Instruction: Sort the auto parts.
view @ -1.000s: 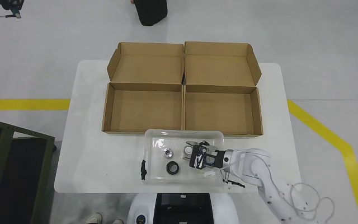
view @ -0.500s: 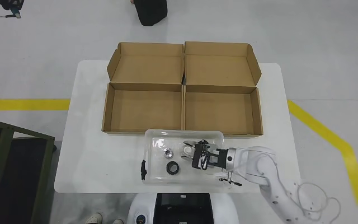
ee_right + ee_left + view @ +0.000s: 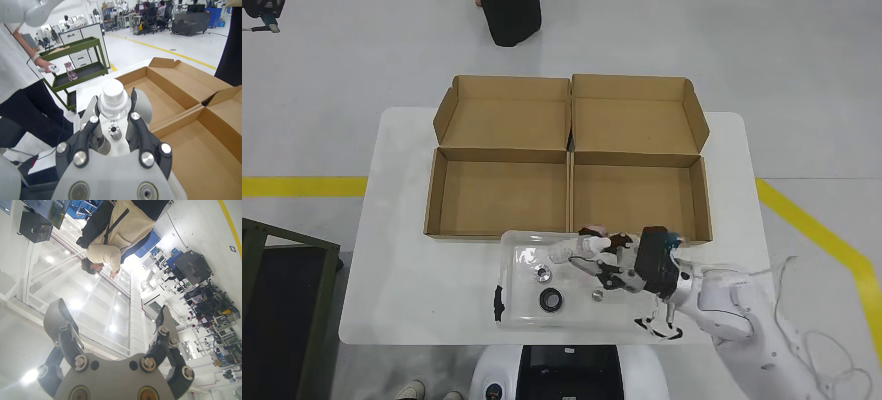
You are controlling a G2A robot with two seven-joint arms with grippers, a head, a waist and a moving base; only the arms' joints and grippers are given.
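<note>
Two fingers of the right gripper clamp a clear bottle with a white cap. It is held above the clear tray at the near edge of the table, close to one cardboard box. The left gripper has its fingers spread wide, holding nothing.

The left box seemingly touches the right box, both behind the tray holding parts.

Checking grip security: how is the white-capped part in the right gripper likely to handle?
The white-capped part looks rigid and is probably light plastic. Its round, smooth body may twist in the right gripper. Laid sideways, it would likely roll.
</note>
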